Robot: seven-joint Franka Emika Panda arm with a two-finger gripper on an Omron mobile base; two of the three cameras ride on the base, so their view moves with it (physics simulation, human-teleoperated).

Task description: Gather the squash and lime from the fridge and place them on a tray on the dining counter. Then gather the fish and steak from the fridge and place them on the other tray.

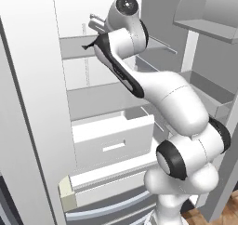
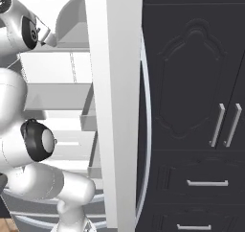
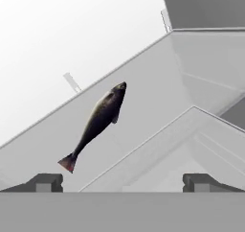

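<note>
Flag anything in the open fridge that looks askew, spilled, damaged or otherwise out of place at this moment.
Nothing stands out. The fish lies flat and whole on a grey fridge shelf, diagonal in the tilted hand view, with no spill around it. The gripper is open, short of the fish and touching nothing. The fridge drawers sit square.

Dark panelled cabinet (image 2: 191, 106) with silver bar handles (image 2: 225, 124) (drawers below); wooden floor (image 1: 204, 217) at bottom
</note>
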